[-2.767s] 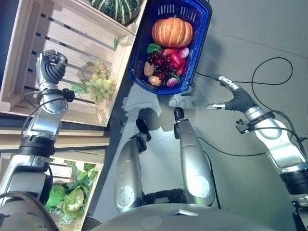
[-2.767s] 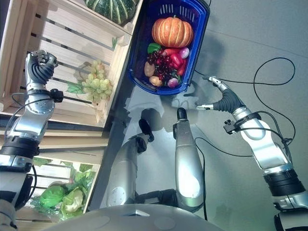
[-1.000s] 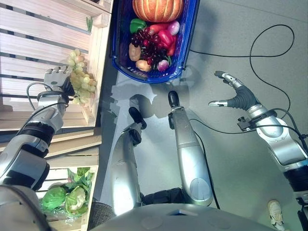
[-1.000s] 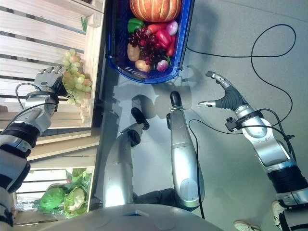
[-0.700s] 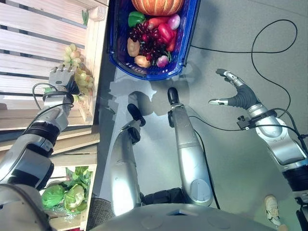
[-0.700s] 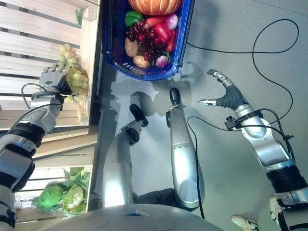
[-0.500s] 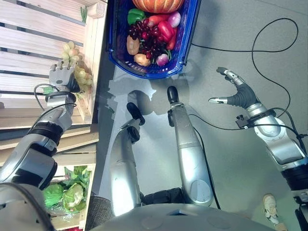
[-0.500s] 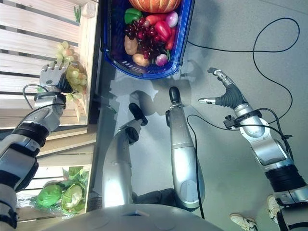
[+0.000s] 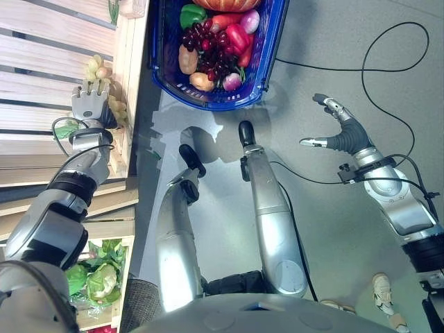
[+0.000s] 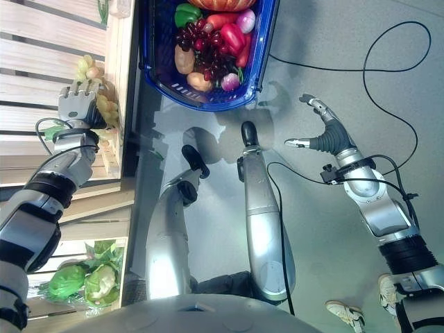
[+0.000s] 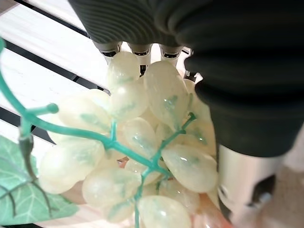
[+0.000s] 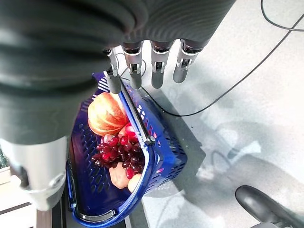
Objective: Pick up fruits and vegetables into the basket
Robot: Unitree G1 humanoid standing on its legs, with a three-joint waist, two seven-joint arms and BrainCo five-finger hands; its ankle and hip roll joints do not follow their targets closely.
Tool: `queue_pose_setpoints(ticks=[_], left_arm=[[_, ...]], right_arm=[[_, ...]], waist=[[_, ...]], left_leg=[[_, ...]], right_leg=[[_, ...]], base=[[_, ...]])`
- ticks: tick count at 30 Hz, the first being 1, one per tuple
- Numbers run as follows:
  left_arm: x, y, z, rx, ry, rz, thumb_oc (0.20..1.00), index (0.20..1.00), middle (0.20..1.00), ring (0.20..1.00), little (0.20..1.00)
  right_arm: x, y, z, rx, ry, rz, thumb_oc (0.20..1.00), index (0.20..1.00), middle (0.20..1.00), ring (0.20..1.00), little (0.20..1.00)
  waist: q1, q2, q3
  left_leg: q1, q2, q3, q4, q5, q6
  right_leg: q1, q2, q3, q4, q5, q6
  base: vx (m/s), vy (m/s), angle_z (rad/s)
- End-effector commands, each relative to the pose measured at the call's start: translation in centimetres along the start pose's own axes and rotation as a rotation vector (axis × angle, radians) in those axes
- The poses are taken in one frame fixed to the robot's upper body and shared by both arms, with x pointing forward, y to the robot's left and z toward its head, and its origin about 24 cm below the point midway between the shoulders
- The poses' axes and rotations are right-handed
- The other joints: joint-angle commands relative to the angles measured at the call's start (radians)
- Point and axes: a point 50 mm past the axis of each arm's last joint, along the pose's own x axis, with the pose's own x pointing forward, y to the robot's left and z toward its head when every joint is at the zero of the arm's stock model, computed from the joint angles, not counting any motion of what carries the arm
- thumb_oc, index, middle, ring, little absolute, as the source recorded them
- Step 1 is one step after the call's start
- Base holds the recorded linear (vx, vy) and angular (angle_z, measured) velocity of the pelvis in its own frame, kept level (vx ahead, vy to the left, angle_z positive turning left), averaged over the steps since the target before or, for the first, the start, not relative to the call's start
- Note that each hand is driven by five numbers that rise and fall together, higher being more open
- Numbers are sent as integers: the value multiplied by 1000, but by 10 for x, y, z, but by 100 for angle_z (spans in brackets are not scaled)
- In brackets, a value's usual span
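Note:
A bunch of pale green grapes lies at the edge of the slatted wooden crate on my left. My left hand rests on the bunch with its fingers straight. In the left wrist view the grapes lie right against the palm and hide the fingers' ends. The blue basket stands on the floor ahead. It holds a pumpkin, a green pepper, dark red grapes, a red pepper and a potato. My right hand hangs open over the floor, right of the basket.
A lower crate at my left holds green cabbages. A person's shoes show on the grey floor at the lower right. The basket's handle lies folded down along its rim in the right wrist view.
My left hand, a raised fist 2.8 s ago, has opened and come down onto the green grapes. The camera has shifted. My right hand has kept its pose.

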Motion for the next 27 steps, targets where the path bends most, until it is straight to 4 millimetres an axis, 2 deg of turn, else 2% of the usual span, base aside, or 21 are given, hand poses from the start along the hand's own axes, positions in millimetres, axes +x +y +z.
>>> queue_pose_setpoints(ticks=[1, 17, 21, 27], left_arm=[[-10, -26, -18, 62, 67, -122, 200, 200, 200, 200, 200], [-11, -23, -24, 9, 78, -58, 200, 200, 200, 200, 200], [-10, -17, -24, -53, 85, -2, 200, 200, 200, 200, 200], [-9, -9, -27, -238, 108, 59, 200, 200, 200, 200, 200]], right_arm=[[3, 12, 12, 46, -79, -7, 1000, 1000, 1000, 1000, 1000], [1, 8, 15, 43, -98, -28, 1000, 1000, 1000, 1000, 1000], [0, 9, 16, 42, -100, -32, 1000, 1000, 1000, 1000, 1000], [-3, 10, 15, 39, -98, -39, 1000, 1000, 1000, 1000, 1000]], waist=[[14, -59, -48], [19, -49, -48], [23, -46, -48], [31, -39, -48]], left_leg=[[-1, -54, 55, 2, -70, 42], [15, -62, 51, -17, -60, 37], [23, -64, 51, -25, -55, 36], [52, -70, 49, -37, -52, 36]], right_leg=[[0, 59, -4, -49, 21, 68], [16, 56, -7, -65, 24, 67], [24, 55, -9, -70, 23, 65], [51, 53, -12, -74, 19, 63]], base=[[0, 0, 0], [-1, 0, 0], [0, 0, 0], [0, 0, 0]])
